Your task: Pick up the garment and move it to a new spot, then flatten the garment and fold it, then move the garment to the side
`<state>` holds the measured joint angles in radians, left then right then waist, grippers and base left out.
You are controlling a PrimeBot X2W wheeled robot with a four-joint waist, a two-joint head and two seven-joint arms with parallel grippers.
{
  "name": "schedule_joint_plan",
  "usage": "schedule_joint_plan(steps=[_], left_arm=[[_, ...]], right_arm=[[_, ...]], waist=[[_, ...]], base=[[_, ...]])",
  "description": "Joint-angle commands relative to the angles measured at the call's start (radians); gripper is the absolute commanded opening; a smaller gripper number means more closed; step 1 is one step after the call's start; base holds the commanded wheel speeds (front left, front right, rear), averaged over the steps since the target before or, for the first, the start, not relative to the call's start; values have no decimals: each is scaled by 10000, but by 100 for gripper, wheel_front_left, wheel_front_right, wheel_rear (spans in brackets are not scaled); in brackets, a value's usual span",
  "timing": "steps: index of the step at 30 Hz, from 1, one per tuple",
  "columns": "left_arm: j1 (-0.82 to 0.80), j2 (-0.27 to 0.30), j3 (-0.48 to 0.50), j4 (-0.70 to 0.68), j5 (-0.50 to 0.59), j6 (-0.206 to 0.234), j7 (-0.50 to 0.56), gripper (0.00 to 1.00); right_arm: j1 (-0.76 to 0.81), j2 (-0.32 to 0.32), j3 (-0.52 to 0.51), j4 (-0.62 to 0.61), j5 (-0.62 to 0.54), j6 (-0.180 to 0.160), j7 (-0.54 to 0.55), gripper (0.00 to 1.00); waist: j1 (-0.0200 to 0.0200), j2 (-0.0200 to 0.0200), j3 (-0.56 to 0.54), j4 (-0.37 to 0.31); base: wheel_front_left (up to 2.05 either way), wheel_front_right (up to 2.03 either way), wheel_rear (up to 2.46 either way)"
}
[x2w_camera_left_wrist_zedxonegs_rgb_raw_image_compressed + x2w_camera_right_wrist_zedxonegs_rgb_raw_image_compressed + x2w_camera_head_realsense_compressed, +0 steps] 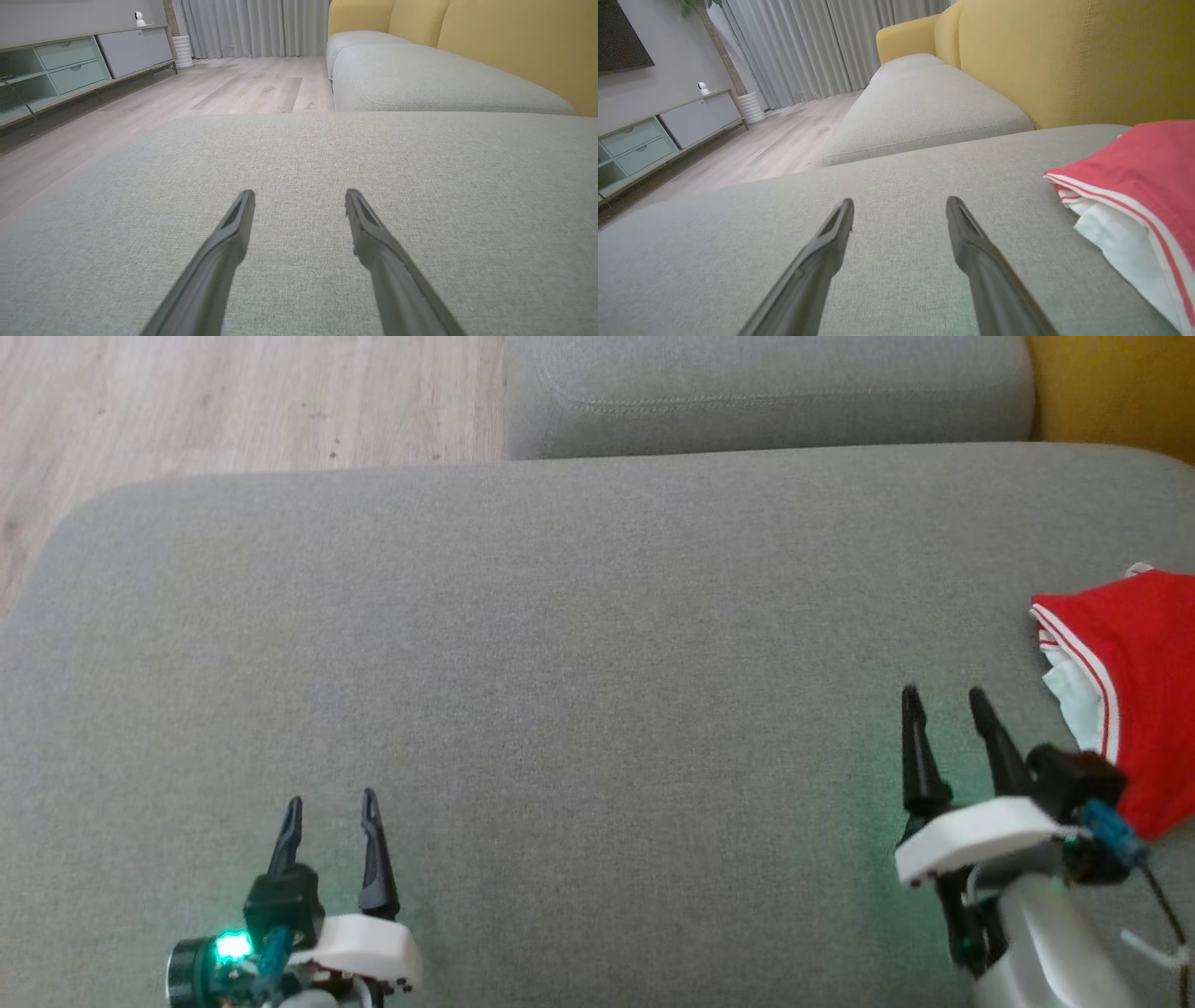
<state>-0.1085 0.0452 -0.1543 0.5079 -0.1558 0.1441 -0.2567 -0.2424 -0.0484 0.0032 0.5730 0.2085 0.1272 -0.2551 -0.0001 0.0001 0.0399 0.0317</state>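
The garment (1134, 686) is red with white stripes and a white inner layer. It lies folded at the right edge of the grey sofa cushion (579, 644); in the right wrist view the garment (1134, 186) sits at the right side. My right gripper (943, 693) is open just left of the garment, apart from it, and my right gripper (899, 201) has nothing between its fingers. At the lower left my left gripper (331, 798) is open over bare cushion, and my left gripper (300, 192) holds nothing.
A second grey cushion (766, 392) adjoins the far edge. The yellow sofa back (1064, 60) rises on the right. Wooden floor (233, 401) lies beyond the far left edge, with a low cabinet (70, 65) and grey curtains (252, 25) further off.
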Motion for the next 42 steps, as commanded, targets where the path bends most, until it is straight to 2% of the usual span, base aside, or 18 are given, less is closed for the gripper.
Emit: schedule_joint_plan(steps=[1,10,17,18,23,42], left_arm=[[-136,51,456,-433,26,-14,-51,100],[96,51,838,-545,-10,-105,-51,100],[86,51,925,-610,-265,-568,-51,100],[382,-2,591,-303,-281,-590,3,0],[571,-19,593,175,-342,-602,29,0],[485,-8,922,-276,-2628,-946,616,0]], right_arm=[[-13,-19,364,-307,67,35,-66,100],[251,-19,724,-391,279,35,-66,100],[201,-19,688,-513,300,35,-66,100],[507,0,476,-174,294,0,1,0],[763,23,483,331,340,0,25,0],[863,16,221,-256,2539,6,612,0]], waist=[[1,-1,-73,-9],[1,-1,-273,-232],[1,-1,-310,-351],[1,-1,-313,-353],[1,-1,-315,-357],[1,-1,-323,-351]], base=[[0,0,0],[0,0,0],[0,0,0],[0,0,0],[0,0,0],[0,0,0]])
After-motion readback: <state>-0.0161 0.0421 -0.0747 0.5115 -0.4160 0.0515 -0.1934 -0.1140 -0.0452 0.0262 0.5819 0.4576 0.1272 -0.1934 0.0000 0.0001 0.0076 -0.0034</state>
